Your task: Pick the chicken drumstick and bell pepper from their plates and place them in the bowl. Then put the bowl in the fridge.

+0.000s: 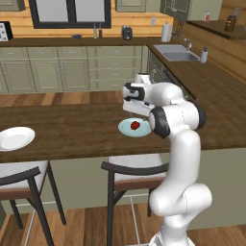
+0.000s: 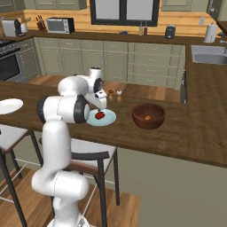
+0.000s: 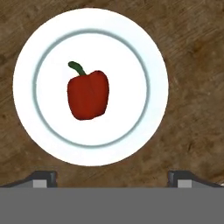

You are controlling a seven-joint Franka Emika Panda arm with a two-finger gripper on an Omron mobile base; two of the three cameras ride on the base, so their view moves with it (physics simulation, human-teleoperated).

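Observation:
The red bell pepper (image 3: pixel 88 95) with a green stem lies in the middle of the pale blue-green plate (image 3: pixel 26 87) on the dark wooden counter. My gripper (image 3: pixel 112 177) hangs straight above this plate, open, with its fingertips (image 3: pixel 43 177) spread wide and nothing between them. In the right base view the pepper (image 2: pixel 99 115) and its plate (image 2: pixel 108 119) sit left of the dark reddish-brown bowl (image 2: pixel 148 108). A small orange-brown piece, the chicken drumstick (image 2: pixel 147 118), lies inside the bowl. The white plate (image 1: pixel 14 138) stands bare at the far left. The fridge is out of view.
Two stools (image 1: pixel 134 168) stand tucked under the counter's near edge. Small items (image 2: pixel 114 92) sit on the counter behind the pepper's plate. A sink (image 1: pixel 175 52) is set into the side counter at the right, and a stove (image 2: pixel 9 57) stands at the far left.

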